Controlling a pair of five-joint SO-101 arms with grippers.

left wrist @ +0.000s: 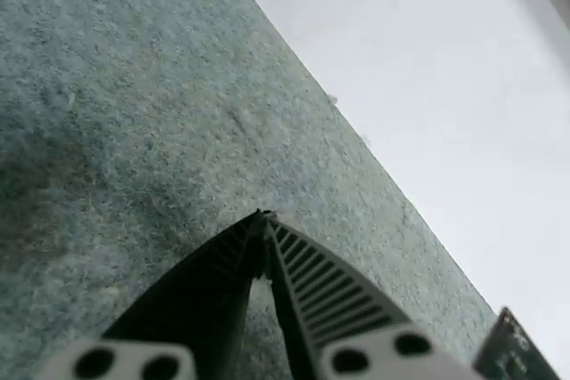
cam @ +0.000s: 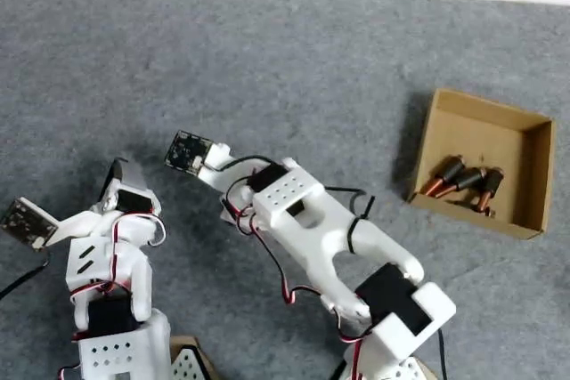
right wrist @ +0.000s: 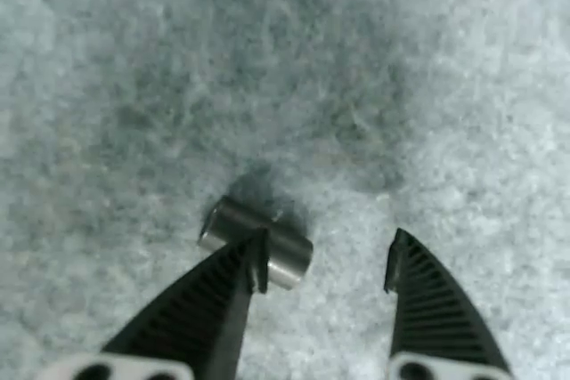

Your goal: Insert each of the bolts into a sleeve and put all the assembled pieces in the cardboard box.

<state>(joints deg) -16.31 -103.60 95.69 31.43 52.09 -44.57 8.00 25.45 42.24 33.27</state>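
1. Three assembled pieces (cam: 465, 180), dark at one end and copper-coloured at the other, already lie side by side in the open brown cardboard box (cam: 540, 175), which sits at the far right of the grey felt tabletop (cam: 267, 60).
2. One short grey metal cylindrical sleeve (right wrist: 239, 225) lies on its side on the felt, well apart from the box. Whether a bolt is already inside it cannot be told.
3. Judging by this, most of the task looks done. This last sleeve has to be picked up, mated with a bolt if it lacks one, and carried to the box.
4. The white right arm (cam: 329, 238) stretches forward over the middle of the tabletop with its wrist bent down. The right end effector (right wrist: 327, 254) is released, jaws spread wide and holding nothing. One fingertip sits right at the sleeve's side, and the sleeve lies mostly outside the gap rather than between the jaws.
5. The white left arm (cam: 111, 264) is folded close to its base. The left end effector (left wrist: 264, 222) is clenched, tips together and empty, above bare felt.
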